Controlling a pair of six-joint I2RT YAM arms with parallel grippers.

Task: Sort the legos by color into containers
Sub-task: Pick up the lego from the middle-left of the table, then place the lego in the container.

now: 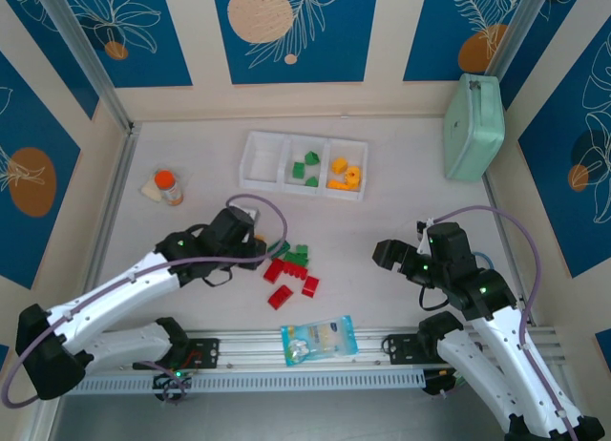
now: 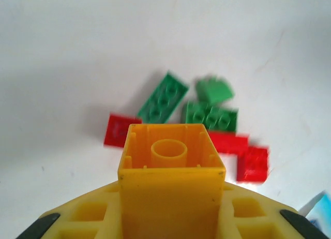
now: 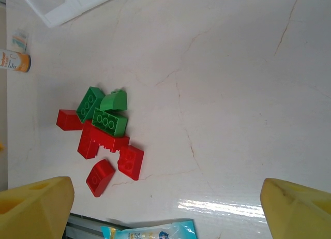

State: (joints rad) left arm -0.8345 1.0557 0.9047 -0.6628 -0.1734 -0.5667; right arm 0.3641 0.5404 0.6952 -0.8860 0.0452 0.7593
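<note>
left end effector (image 2: 168, 221) grips one yellow lego (image 2: 170, 172); right end effector (image 3: 165, 208) gapes; three green legos (image 3: 106, 117), five red legos (image 3: 98, 142)

Robot-manipulation laboratory cell. A pale tabletop (image 1: 401, 202) bears a white tray (image 1: 246, 159). Behind the tray and to either side of it stand beige walls faced with blue leaf-printed panels (image 1: 334, 40). Nearer than the tray, an aluminium rail (image 1: 239, 346) carries the left arm (image 1: 115, 298) and the right arm (image 1: 496, 336), both cabled.
</note>
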